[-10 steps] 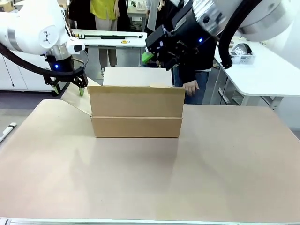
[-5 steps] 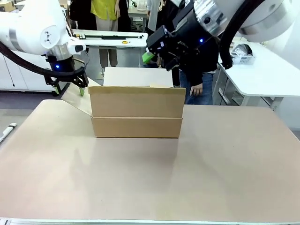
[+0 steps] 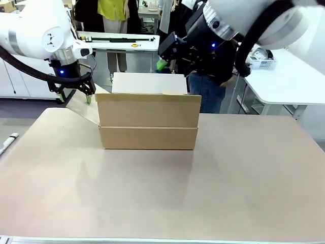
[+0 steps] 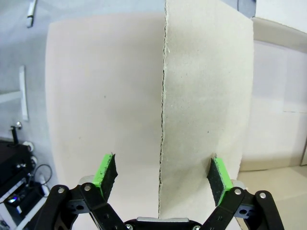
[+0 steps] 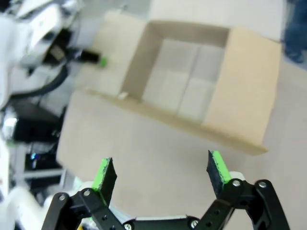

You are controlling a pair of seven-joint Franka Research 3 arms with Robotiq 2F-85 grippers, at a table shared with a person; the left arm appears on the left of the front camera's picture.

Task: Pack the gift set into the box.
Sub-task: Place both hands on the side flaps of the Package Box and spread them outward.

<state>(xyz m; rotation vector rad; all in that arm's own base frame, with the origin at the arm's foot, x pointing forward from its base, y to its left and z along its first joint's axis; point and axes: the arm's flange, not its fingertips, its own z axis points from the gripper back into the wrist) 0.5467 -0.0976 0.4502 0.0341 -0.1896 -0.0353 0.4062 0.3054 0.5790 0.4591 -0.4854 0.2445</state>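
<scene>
L claw [image 4: 162,170] astride box [image 3: 147,122] flap; R claw [image 5: 161,171] wide.

The box [image 3: 147,122] sits on the surface [image 3: 162,193], toward the far side, left of centre. At its left end the left gripper [image 3: 75,96] has its jaws apart on either side of the left flap [image 3: 84,108]. The right gripper [image 3: 165,63] hangs high above the box's near side, jaws apart. A person [image 3: 213,91] stands behind the box's right end

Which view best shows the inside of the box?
The right wrist view: it looks down into the open box, floor bare. The front view gives its near outer wall; the left wrist view, one flap close up.
</scene>
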